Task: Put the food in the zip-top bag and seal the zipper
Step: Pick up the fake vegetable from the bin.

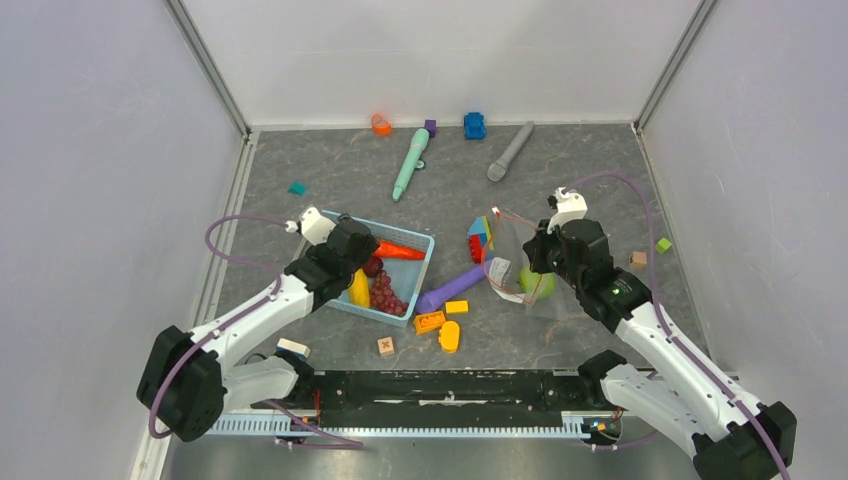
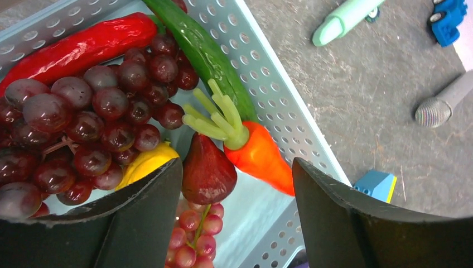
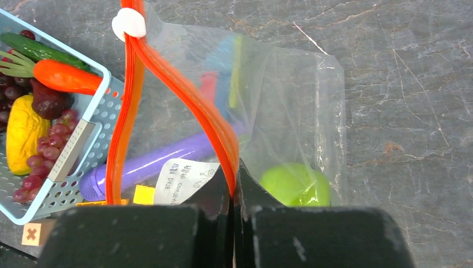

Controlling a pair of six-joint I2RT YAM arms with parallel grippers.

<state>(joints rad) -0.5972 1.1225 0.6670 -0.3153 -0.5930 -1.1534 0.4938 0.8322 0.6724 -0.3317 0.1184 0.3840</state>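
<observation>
Grey marbled tabletop (image 1: 600,170) lies inside white walls, scattered with small toys. On its left side, the left gripper (image 2: 237,167) hangs over the light-blue mesh basket (image 2: 279,100) with its fingers spread wide and gripping nothing. A dark red pear-shaped piece (image 2: 207,170) sits directly below the gap. Around it in the basket lie the orange carrot (image 2: 259,153), a long green vegetable (image 2: 206,50), the red chilli (image 2: 83,44), a dark grape bunch (image 2: 83,123), a paler, smaller grape bunch (image 2: 192,234) and a yellow piece (image 2: 146,162). To the right of the basket, the right gripper (image 3: 233,187) is clamped tight on one lip of the zipper (image 3: 184,89). The mouth of the zip-top bag (image 3: 290,100) gapes, its two orange-red strips parting widely and meeting at the white slider tab (image 3: 129,23). A green apple (image 3: 293,184) shows through the clear plastic right beside the fingers. The bag's white label (image 3: 184,178) and a purple cylinder (image 3: 150,164) show between the two strips, the cylinder lying between bag and basket.
</observation>
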